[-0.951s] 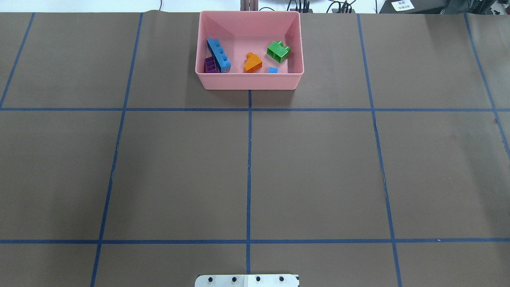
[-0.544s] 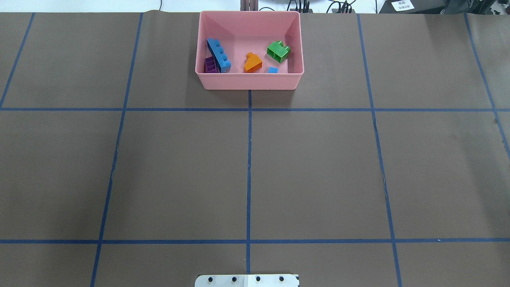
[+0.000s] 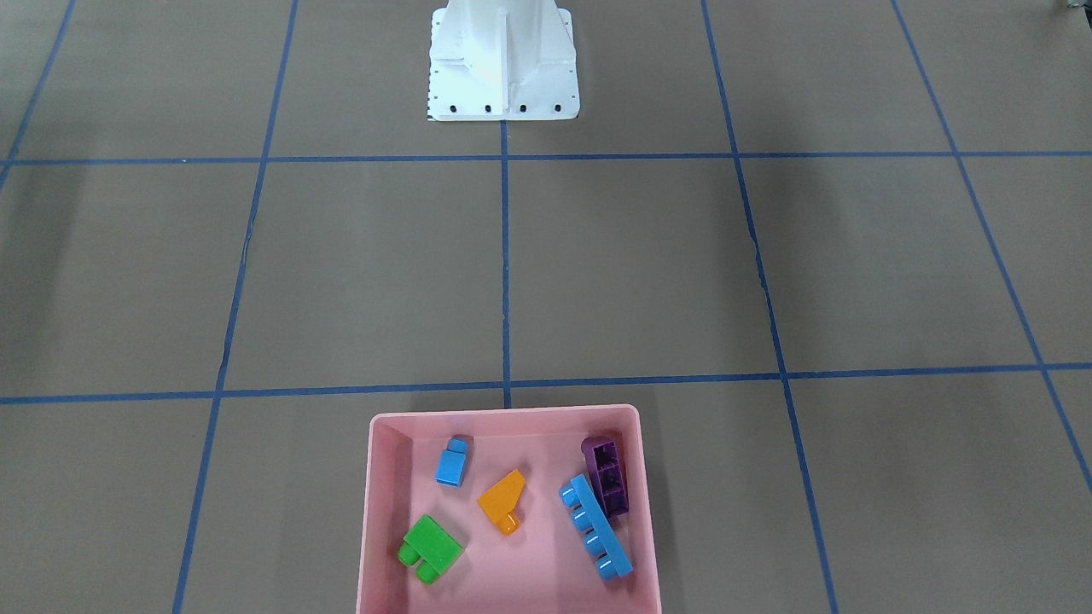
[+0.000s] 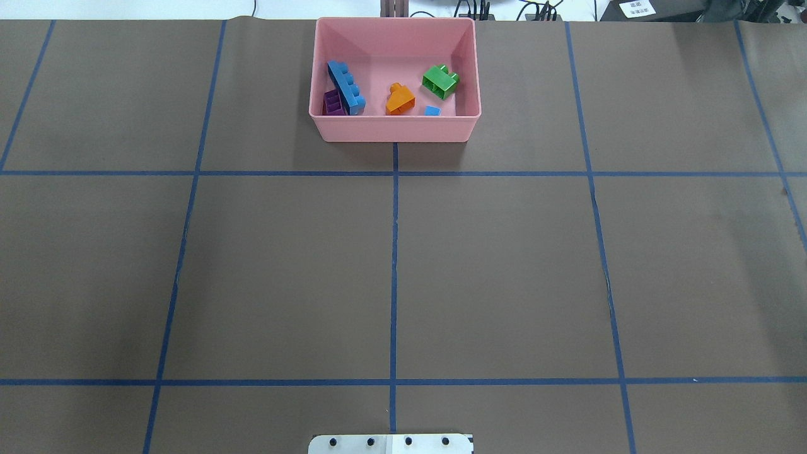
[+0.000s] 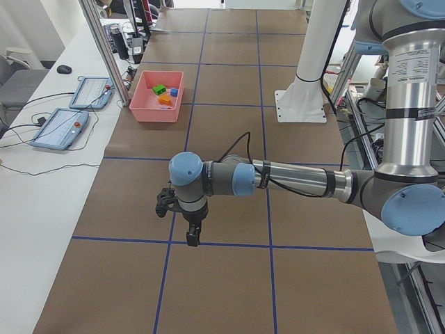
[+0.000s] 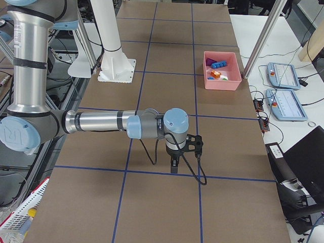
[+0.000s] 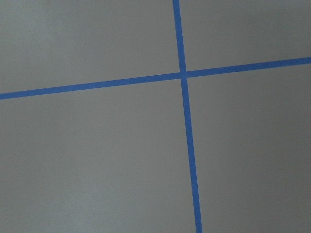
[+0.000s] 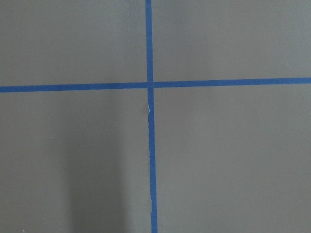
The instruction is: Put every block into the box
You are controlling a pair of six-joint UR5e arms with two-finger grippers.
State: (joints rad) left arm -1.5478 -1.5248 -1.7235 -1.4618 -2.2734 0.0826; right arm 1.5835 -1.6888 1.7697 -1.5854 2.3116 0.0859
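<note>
The pink box [image 4: 394,129] stands at the table's far middle; it also shows in the front view [image 3: 503,415]. In it lie all five blocks: the long light-blue one [image 4: 347,87] leaning by the purple one [image 4: 332,103], the orange one [image 4: 400,99], the green one [image 4: 441,81] and the small light-blue one [image 4: 432,111]. My left gripper [image 5: 191,233] shows only in the exterior left view, high over bare table, far from the box. My right gripper [image 6: 173,164] shows only in the exterior right view, likewise. I cannot tell whether either is open or shut.
The white robot base [image 3: 503,64] stands at the table's near middle edge. Blue tape lines [image 4: 394,265] grid the brown table. Two tablets [image 5: 59,129] lie on a side bench beyond the box. Both wrist views show only table and tape.
</note>
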